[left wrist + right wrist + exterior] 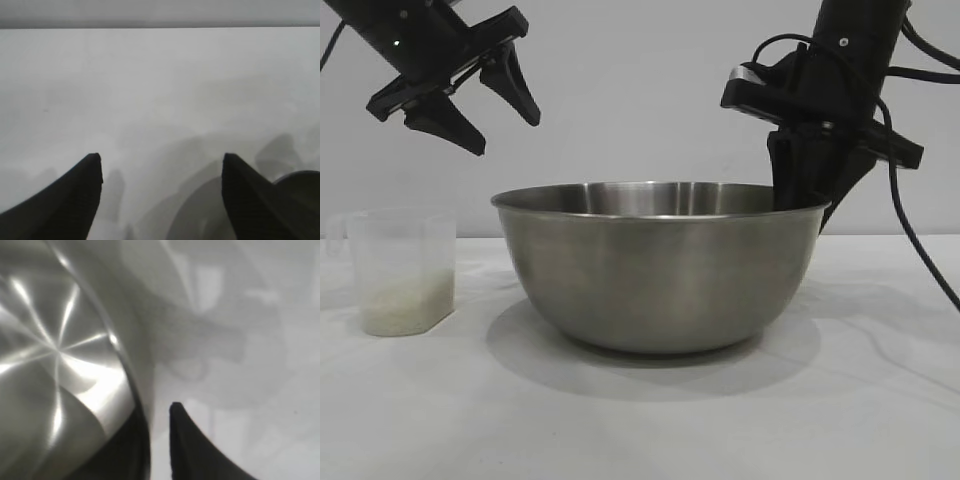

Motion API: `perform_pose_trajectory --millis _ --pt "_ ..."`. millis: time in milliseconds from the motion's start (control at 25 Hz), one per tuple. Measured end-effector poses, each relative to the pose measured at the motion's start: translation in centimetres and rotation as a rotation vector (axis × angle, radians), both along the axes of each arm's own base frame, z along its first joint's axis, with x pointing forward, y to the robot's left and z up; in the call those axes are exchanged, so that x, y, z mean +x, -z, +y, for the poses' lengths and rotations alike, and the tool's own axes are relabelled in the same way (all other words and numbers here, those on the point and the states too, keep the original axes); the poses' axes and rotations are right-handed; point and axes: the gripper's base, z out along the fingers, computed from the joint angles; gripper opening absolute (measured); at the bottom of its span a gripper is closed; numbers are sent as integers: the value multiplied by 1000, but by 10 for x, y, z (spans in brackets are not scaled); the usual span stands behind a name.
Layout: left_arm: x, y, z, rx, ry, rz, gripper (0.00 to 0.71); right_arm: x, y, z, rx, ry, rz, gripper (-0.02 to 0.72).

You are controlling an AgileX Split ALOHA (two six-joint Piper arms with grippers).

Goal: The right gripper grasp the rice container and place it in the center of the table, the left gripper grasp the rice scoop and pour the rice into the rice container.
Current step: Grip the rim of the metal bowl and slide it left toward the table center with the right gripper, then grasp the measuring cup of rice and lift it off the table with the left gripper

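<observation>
Right, nearest to me the bare white desk (640, 430) runs across the foreground, faintly marbled, with the big steel bowl (658, 270) standing upright on it about mid-desk, a soft shadow pooled beneath it. I see nothing inside the bowl in my right wrist view, only brushed metal and streaks of glare. Off to the left of the bowl, well apart from it, stands the little clear plastic cup (404, 270), upright, handle on its far-left side, with a low layer of cream-coloured rice (406, 305) in the bottom.

My left tool (500, 112) hangs in the air above and behind the cup, angled downward, its two pointed fingers spread wide and holding nothing; my left wrist view shows only desk between the tips.

My right tool (159, 412) sits at the bowl's back right rim, pointing steeply down. One finger is inside the bowl wall and the other outside, straddling the rim with a gap showing, so its jaws are parted and not clamped on the metal.

Behind everything is a plain pale grey wall (640, 90), with black cables (910, 230) trailing down from the right arm.
</observation>
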Motion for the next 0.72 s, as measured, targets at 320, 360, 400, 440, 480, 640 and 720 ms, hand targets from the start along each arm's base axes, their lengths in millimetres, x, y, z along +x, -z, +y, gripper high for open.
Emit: perform_pose_trajectory --millis 320,360,400,440,480,640,720 --pt "0 0 0 -1 3 2 482 15 -39 -36 -84 49 -139 445" --pt "0 0 0 -1 3 2 482 16 -42 -44 -86 66 -144 445" --pt "0 0 0 -1 3 2 482 17 -45 -53 -88 88 -151 445" --pt "0 0 0 -1 3 2 482 18 -50 -63 -89 111 -161 445" --pt "0 0 0 -1 3 2 482 18 -55 -72 -88 133 -172 445" --pt "0 0 0 -1 3 2 482 11 -84 -102 -85 202 -234 445" --pt "0 0 0 -1 3 2 482 2 -103 -110 -82 223 -276 445"
